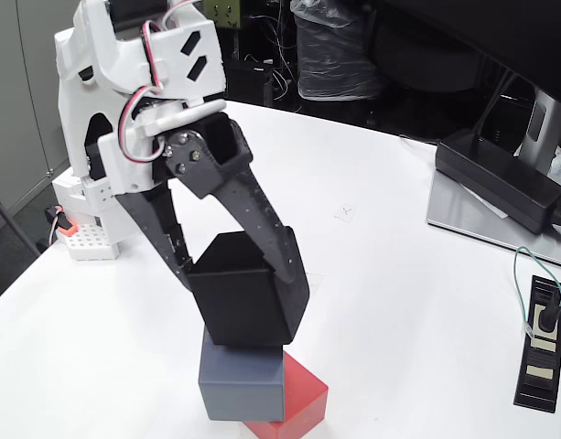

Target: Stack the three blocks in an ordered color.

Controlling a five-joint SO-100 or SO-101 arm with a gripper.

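In the fixed view a black block (239, 297) is held tilted between the black fingers of my gripper (239, 274), which is shut on it. Its lower edge rests on or just above the top of a blue-grey block (242, 384) standing on a red block. The red block (298, 402) sits beneath the blue-grey one, partly hidden by it and touching it. The white arm reaches down from the upper left.
A small white perforated brick with an orange part (83, 240) lies at the left by the arm's base. A black power adapter (500, 178) on a monitor stand sits at the right, and a black strip with a cable (541, 343) lies near the right edge.
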